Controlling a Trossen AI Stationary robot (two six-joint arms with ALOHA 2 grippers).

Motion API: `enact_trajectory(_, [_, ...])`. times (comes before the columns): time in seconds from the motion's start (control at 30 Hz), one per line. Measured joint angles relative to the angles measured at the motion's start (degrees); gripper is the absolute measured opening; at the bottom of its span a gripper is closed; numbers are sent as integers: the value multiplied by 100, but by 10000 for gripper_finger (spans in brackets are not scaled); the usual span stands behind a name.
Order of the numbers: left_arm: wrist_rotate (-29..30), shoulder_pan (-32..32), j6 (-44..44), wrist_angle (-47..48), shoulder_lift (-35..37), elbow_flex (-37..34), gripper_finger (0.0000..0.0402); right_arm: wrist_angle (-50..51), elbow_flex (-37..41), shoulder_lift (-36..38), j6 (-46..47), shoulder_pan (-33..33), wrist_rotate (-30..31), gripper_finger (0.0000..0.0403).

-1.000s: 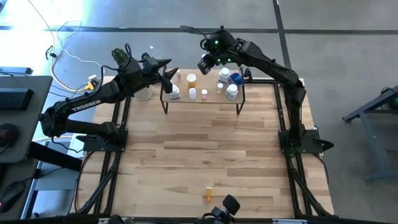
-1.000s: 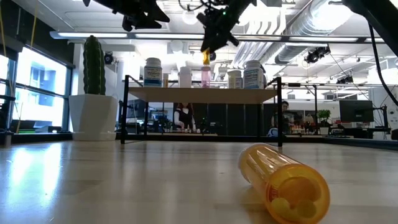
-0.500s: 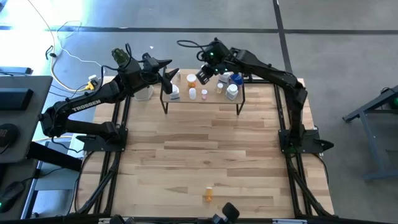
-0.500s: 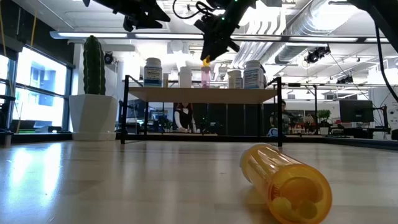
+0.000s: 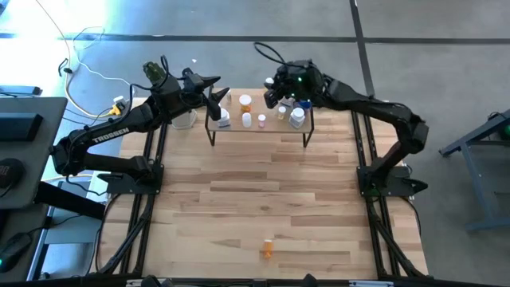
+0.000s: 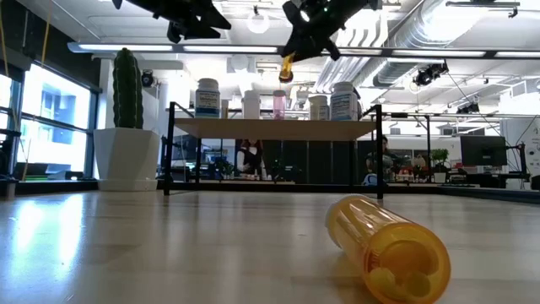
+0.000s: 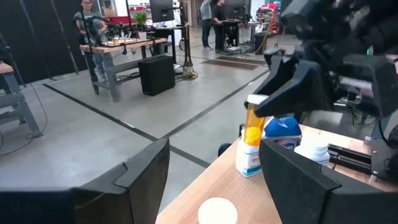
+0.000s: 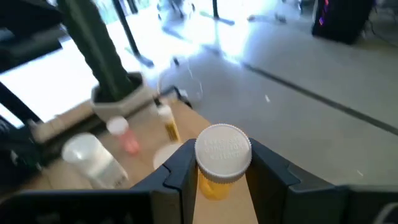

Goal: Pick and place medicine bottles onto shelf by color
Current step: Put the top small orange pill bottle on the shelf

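R gripper [image 6: 288,67] w/ orange bottle [image 6: 286,71] moved sideways above shelf [image 6: 270,127].

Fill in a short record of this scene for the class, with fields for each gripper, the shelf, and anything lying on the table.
right gripper: shut on an orange bottle with a white cap, held above the shelf
left gripper: open, empty, over the shelf's left end
shelf contents: several small bottles standing, white, orange, pink, one blue
table: one loose orange bottle lying on its side near the front edge
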State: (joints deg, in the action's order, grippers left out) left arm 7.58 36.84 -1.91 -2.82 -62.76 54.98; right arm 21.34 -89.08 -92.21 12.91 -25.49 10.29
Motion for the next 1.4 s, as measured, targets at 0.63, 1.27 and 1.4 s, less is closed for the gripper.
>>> enact_trajectory(0.63, [2, -2, 21, 248, -2, 0, 239, -1879, 621, -461, -295, -150, 113, 101])
enact_trajectory(1.27, [4, 0, 21, 256, -2, 0, 239, -496, -384, -1302, -433, -321, 59, 101])
enact_trajectory(1.4, [4, 0, 19, 256, -2, 0, 239, -229, -384, -1315, -394, -314, 3, 101])
